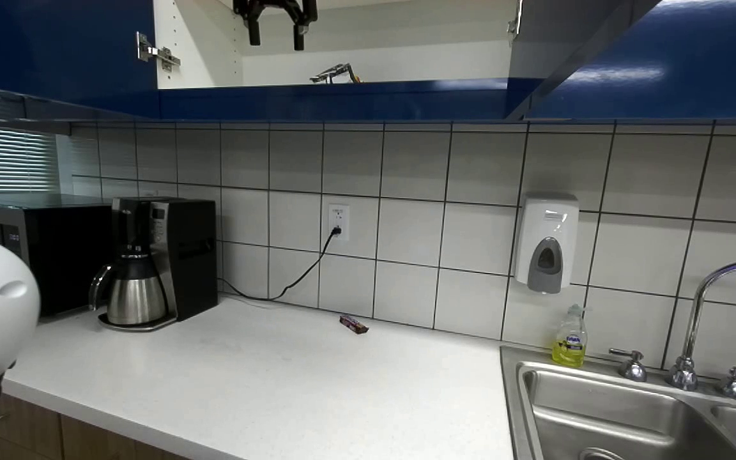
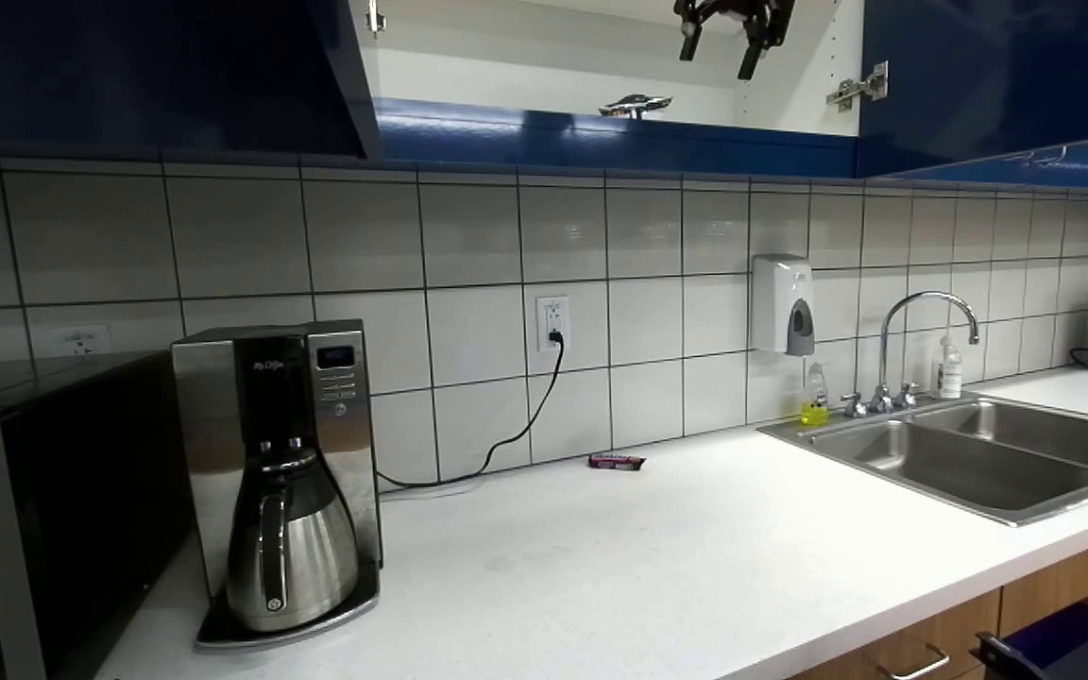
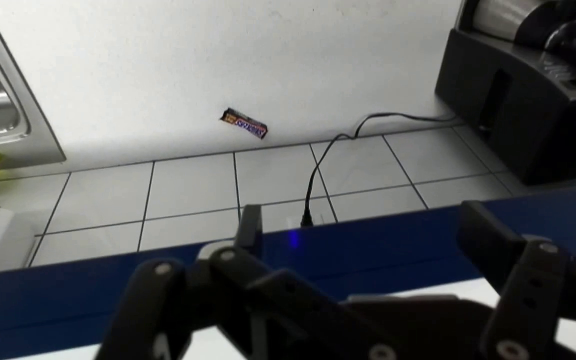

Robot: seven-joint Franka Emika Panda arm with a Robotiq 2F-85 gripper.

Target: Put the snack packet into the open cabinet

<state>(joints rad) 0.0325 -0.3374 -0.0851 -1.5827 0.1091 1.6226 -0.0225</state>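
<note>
The open cabinet [image 1: 419,61] has a white interior and a blue lower edge; it shows in both exterior views [image 2: 506,134], and its blue edge crosses the wrist view [image 3: 368,260]. The snack packet [image 1: 335,72], a crinkled dark and silvery foil piece, lies inside the cabinet just behind the blue edge; it also shows in an exterior view [image 2: 636,105]. Its lower part is hidden by the edge. My gripper [image 1: 276,42] is open and empty, pointing down at the cabinet opening, above and apart from the packet [image 2: 719,62]. Its fingers stand wide apart in the wrist view [image 3: 360,225].
A small chocolate bar [image 1: 353,324] lies on the white counter [image 2: 544,576] near the tiled wall and a black cord. Cabinet doors [image 1: 55,51] stand open at both sides. A coffee maker [image 2: 298,472], a soap dispenser [image 1: 547,243] and a sink [image 1: 508,396] are below.
</note>
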